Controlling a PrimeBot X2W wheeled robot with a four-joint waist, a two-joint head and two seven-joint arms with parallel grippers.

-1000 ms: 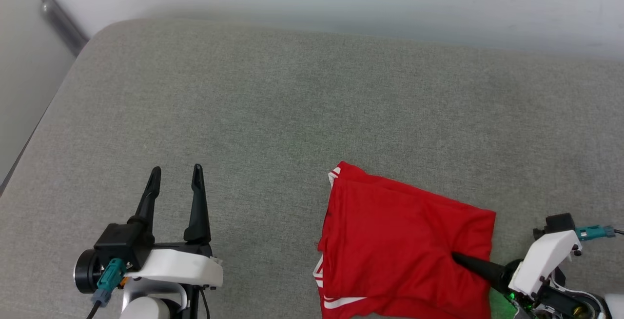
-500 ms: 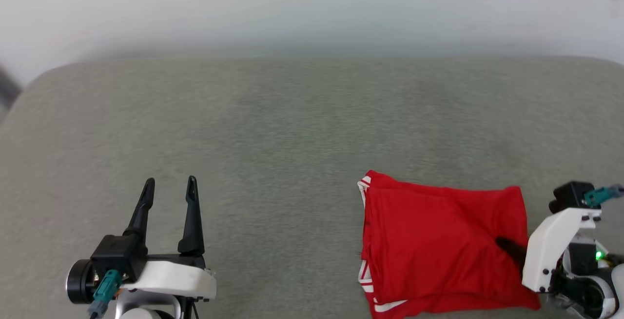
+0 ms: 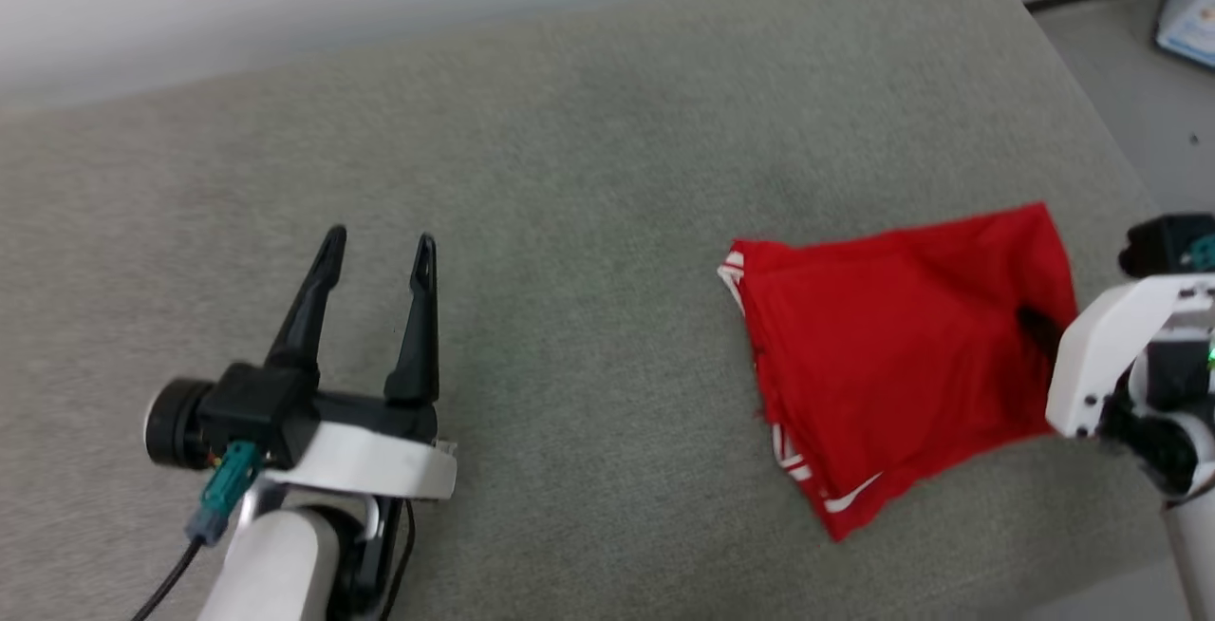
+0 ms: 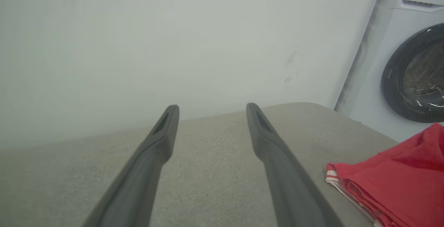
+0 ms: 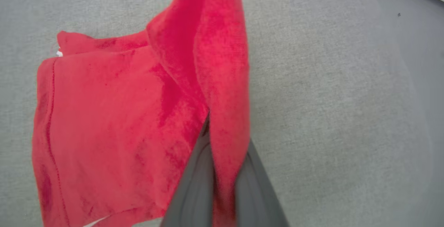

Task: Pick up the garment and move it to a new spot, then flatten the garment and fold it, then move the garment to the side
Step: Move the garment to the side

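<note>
**Right gripper (image 3: pixel 1033 325) pinches the red garment (image 3: pixel 892 355) on a grey cushion (image 3: pixel 588 175)**

Head view: the folded red garment lies on the cushion toward 3 o'clock, near the cushion's right edge. White striped trim shows at the garment's 9 and 6 o'clock edges. The right gripper comes in from 3 o'clock. Its dark fingers press into the cloth at the garment's right side, and a white wrist housing covers the rest of them. The left gripper (image 3: pixel 380 237) hovers at 8 o'clock, well apart from the garment. Its fingers point to 12 and are spread wide with nothing between them.

Left wrist view: the left gripper (image 4: pixel 212 107) holds its two fingers wide apart over bare cushion, empty. The garment (image 4: pixel 392 182) lies at 4 o'clock. A white washer (image 4: pixel 409 64) stands behind it at 2 o'clock, beside a pale wall (image 4: pixel 173 39).

Right wrist view: the right gripper (image 5: pixel 225 157) rises from 6 o'clock, fingers closed tight on a raised ridge of red cloth. The rest of the garment (image 5: pixel 114 116) spreads toward 9 o'clock on the cushion.
</note>
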